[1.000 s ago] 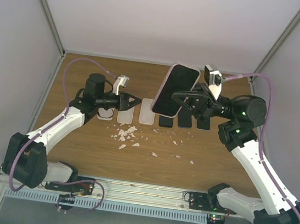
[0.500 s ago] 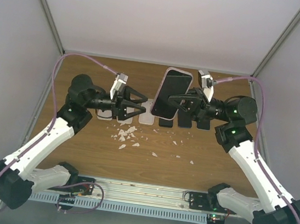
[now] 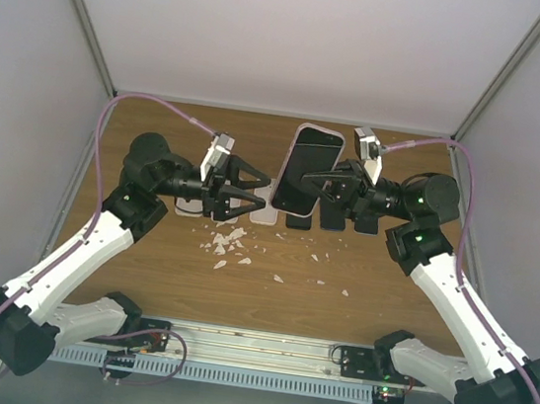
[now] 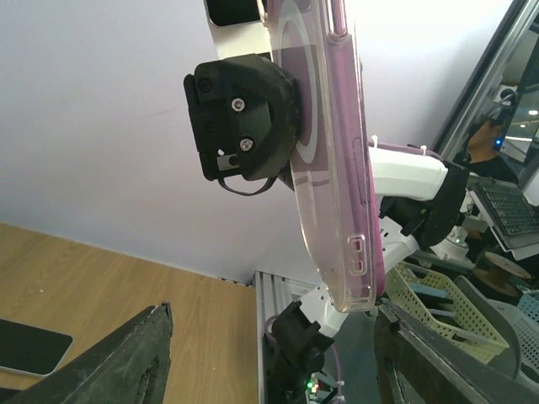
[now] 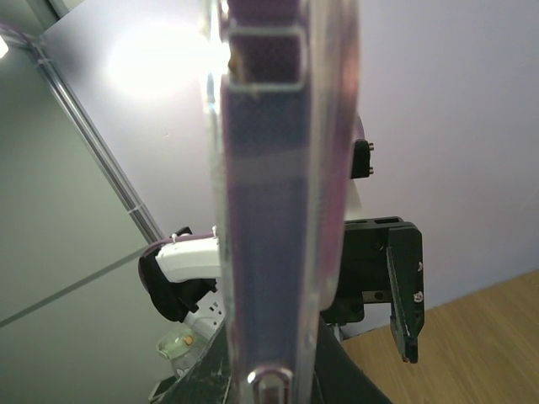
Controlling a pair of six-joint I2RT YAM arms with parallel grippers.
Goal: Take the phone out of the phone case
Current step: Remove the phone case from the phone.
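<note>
The phone [image 3: 309, 167] sits inside a clear phone case [image 4: 324, 168] with a pink rim and is held upright above the table, dark screen facing the top camera. My right gripper [image 3: 317, 190] is shut on its lower part. In the right wrist view the cased phone's edge [image 5: 278, 210] rises between the right gripper's [image 5: 274, 370] two fingers. My left gripper [image 3: 264, 189] is open, level with the phone's left edge and just short of it. In the left wrist view the case's bottom end hangs above the gap of the left gripper [image 4: 274, 313], touching neither finger.
A row of phones and cases lies on the wooden table behind the grippers, pale ones [image 3: 229, 209] to the left and dark ones [image 3: 332, 220] to the right. White fragments [image 3: 229, 245] are scattered in front of the row. Enclosure walls stand on three sides.
My left arm has lifted and swung right toward the phone, and its jaws have opened. My right gripper has brought the phone slightly lower and more upright.
</note>
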